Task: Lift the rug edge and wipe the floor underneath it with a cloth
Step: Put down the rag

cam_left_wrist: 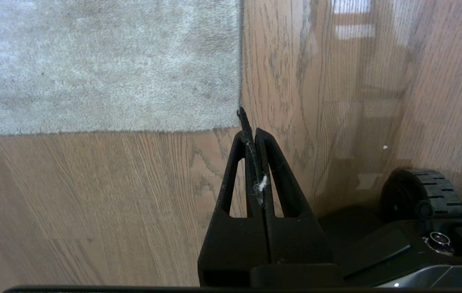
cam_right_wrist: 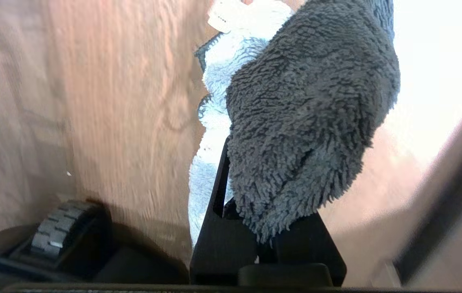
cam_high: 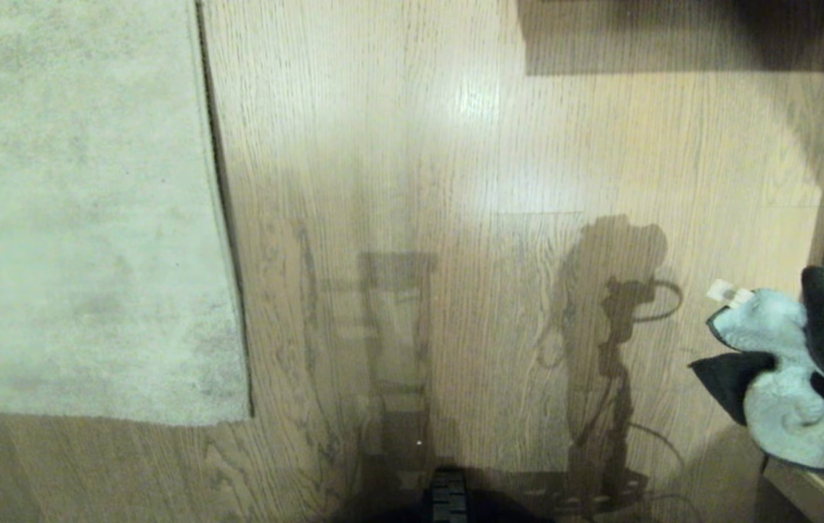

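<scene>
The rug edge [cam_high: 226, 290] lies flat beside wide bare floor [cam_high: 455, 181]. The right gripper [cam_right_wrist: 255, 195] has its jaws clamped on the fluffy grey-and-pale-blue cloth [cam_high: 789, 378]; the left gripper [cam_left_wrist: 251, 134] has its jaws closed and empty.

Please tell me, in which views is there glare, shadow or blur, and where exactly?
Head view: glare on the floor near the top, and dark shadows of the robot lower down, right of the rug edge. Left wrist view: sharp, with pale reflections on the planks. Right wrist view: the floor is smeared by blur, and bright overexposure lies behind the cloth.
</scene>
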